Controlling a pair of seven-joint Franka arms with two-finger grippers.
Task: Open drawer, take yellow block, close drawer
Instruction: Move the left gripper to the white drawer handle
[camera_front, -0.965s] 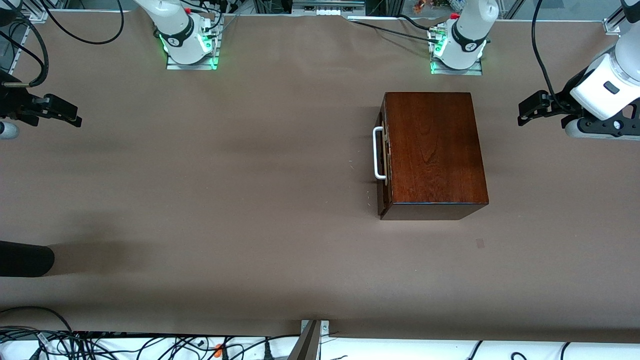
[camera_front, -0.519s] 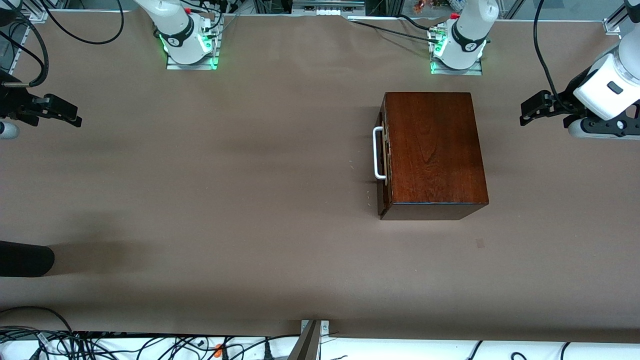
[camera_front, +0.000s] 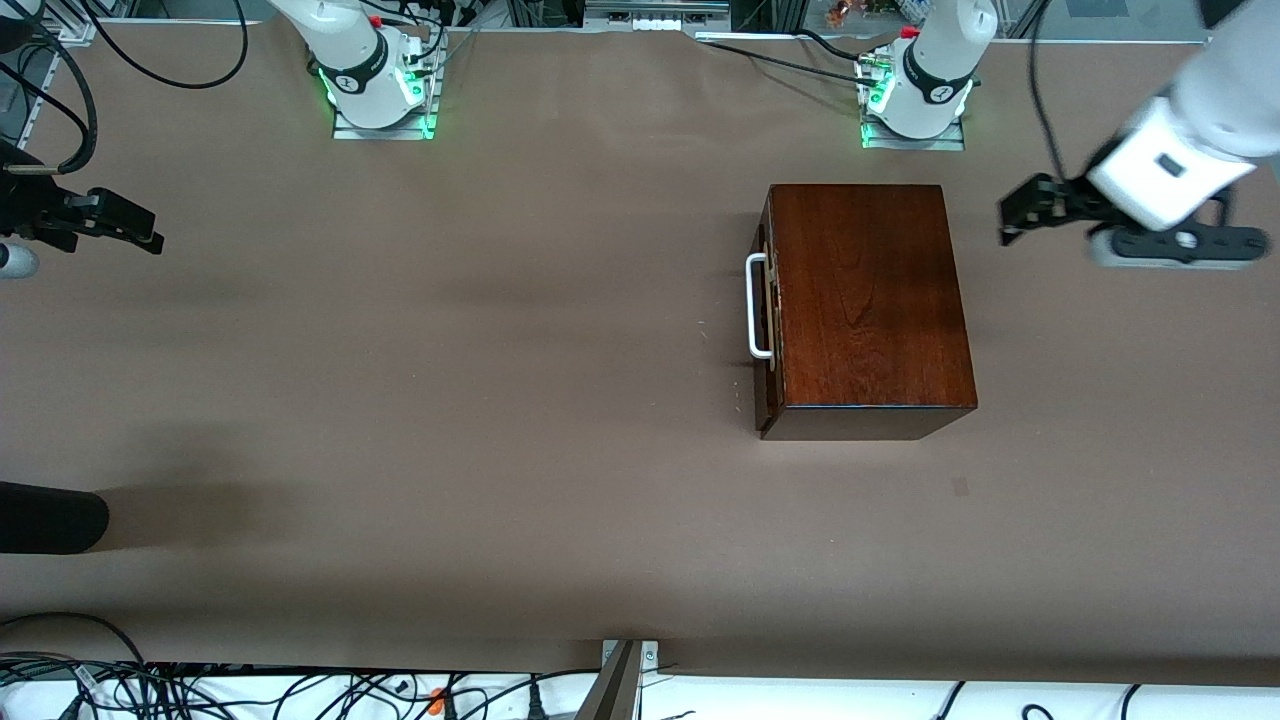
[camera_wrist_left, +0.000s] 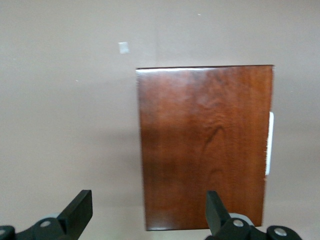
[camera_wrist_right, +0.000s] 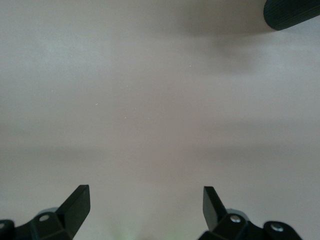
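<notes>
You are at the first step: the drawer (camera_front: 768, 305) sits closed in its box (camera_front: 865, 300) on the bench (camera_front: 450, 400), yellow block unseen. Your left gripper (camera_front: 1012, 220), spread, hovers beside the box; reach its handle (camera_front: 755, 305). Your right gripper (camera_front: 145, 235), spread, waits.

Both arms are glossy white with black joint bands, standing on metal base plates lit green. Each hand is matte black, its fingers (camera_wrist_left: 80, 210) wedge-tipped with small silver screws

Bare table (camera_front: 500, 400) before handle (camera_front: 757, 305)
</notes>
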